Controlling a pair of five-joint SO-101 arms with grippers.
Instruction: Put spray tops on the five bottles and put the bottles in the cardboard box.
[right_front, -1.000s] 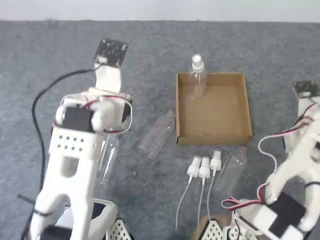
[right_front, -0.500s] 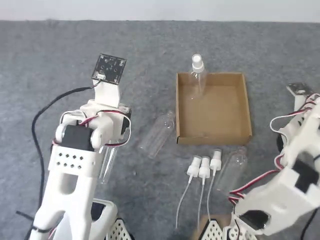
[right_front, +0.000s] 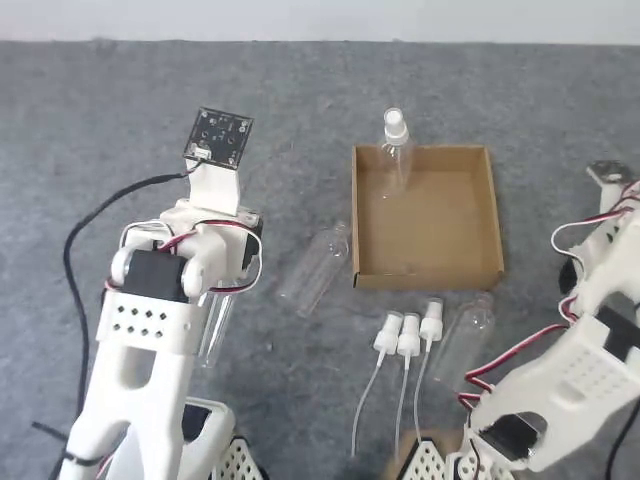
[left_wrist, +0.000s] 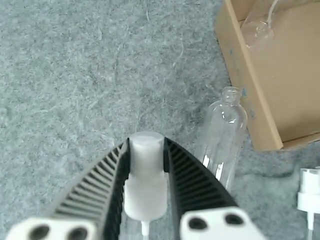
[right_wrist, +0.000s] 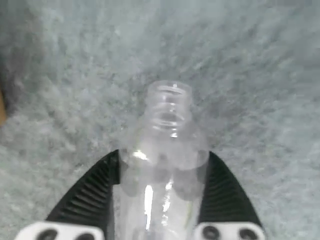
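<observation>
Desk (right_front: 120, 110): grey felt-like covering, two arms set at the near edge. Left claw (left_wrist: 146, 145): clamped on one white spray top (left_wrist: 145, 185), a finger pressed to each side of it, with grey covering behind. Right claw (right_wrist: 165, 160): closing round the shoulder of a clear uncapped bottle (right_wrist: 169, 125), its open neck pointing away from the wrist. Cardboard box (right_front: 425, 215): shallow and open, right of centre. Capped bottle (right_front: 397, 150): one, clear with a white spray top on, standing in the box's far left corner. Second bottle (right_front: 315, 265): uncapped, lying on the desk just beside the box's near left corner with its neck toward the box. Third bottle (right_front: 466, 340): uncapped, lying just in front of the box's near right corner. Fourth bottle (right_front: 215, 320): lying partly under the left arm (right_front: 150, 330). Loose spray tops (right_front: 410, 335): three in a close row between the second and third bottles, just beside the third, heads toward the box, thin dip tubes trailing toward the near edge. Right arm (right_front: 590, 350): at the desk's right edge, beside the box.
</observation>
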